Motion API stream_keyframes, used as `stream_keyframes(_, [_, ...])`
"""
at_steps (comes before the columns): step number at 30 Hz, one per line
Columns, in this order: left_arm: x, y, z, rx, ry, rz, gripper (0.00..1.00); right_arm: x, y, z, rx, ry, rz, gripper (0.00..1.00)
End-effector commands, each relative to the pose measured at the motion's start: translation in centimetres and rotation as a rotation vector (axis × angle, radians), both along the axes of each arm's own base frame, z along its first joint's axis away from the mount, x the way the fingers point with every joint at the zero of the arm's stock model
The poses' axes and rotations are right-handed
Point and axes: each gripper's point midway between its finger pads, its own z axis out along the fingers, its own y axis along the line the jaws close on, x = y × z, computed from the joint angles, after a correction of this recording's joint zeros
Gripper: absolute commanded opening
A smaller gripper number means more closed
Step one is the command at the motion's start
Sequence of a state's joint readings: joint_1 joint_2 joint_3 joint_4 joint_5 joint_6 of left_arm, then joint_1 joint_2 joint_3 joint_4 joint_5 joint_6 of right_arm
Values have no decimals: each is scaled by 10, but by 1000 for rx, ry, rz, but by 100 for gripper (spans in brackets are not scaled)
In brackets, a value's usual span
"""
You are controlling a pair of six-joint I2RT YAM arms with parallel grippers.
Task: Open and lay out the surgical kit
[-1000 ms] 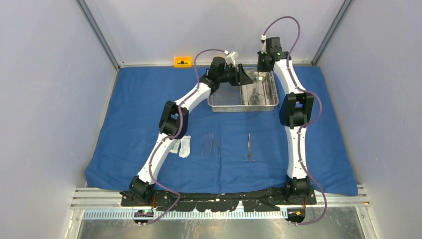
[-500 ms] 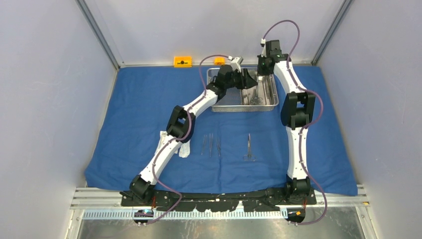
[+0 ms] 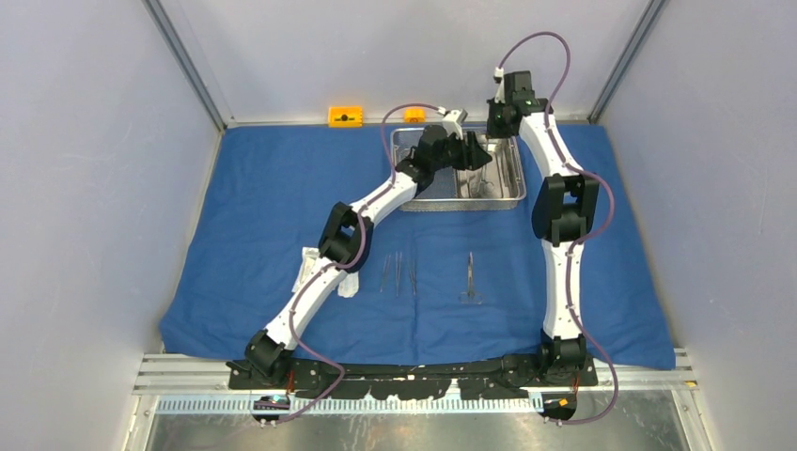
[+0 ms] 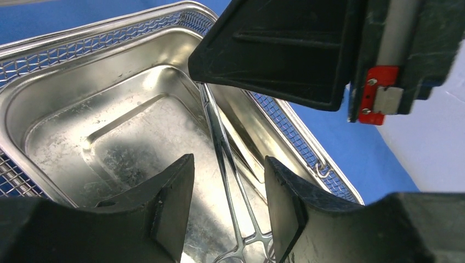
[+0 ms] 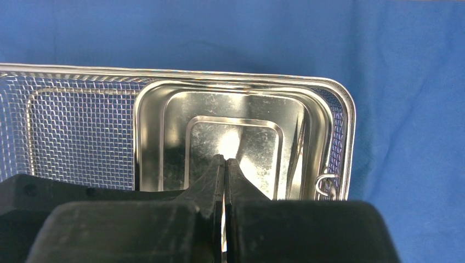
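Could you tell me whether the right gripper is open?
No, the right gripper is shut, its jaws pressed together with no gap at the tips.

Overhead, 2 wrist close-ups, shared tray (image 5: 236, 137)

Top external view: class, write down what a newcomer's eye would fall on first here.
The large blue cloth wrap lies spread flat, the steel mesh basket at its far edge. Over the steel tray inside it, the left gripper stands open astride a thin instrument, and the right gripper hangs shut.
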State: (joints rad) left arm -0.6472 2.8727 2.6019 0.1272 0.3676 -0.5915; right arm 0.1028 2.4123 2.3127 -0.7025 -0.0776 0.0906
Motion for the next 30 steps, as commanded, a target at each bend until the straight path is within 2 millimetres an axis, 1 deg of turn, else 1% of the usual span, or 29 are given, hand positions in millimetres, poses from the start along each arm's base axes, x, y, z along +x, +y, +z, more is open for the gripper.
stream_keyframes(1, [7,-3,4,13,-57,39,52,4,3,65,38,-137,-2,0])
stream_keyframes(9, [5,-10,6,0,-92,42,51,-1,4,68,45,-135,3,0])
stream_keyframes(13, [4,-15,7,-9,-106,45,46,-4,5,70,50,-136,4,0])
stream_keyframes(15, [4,-16,6,-11,-108,47,41,-6,6,71,51,-135,4,0])
stream_keyframes(20, [4,-19,4,-15,-106,59,36,-7,6,74,53,-139,3,0])
stream_keyframes(22, [5,-18,6,-15,-111,62,32,-8,5,73,51,-138,5,0])
stream_keyframes(25, [4,-19,14,-20,-127,60,23,-8,5,75,48,-141,8,0])
stream_keyframes(28, [4,-19,27,-32,-151,56,11,-9,5,76,45,-142,10,0])
stream_keyframes(30, [4,-19,40,-42,-177,46,1,-10,4,82,43,-154,11,0])
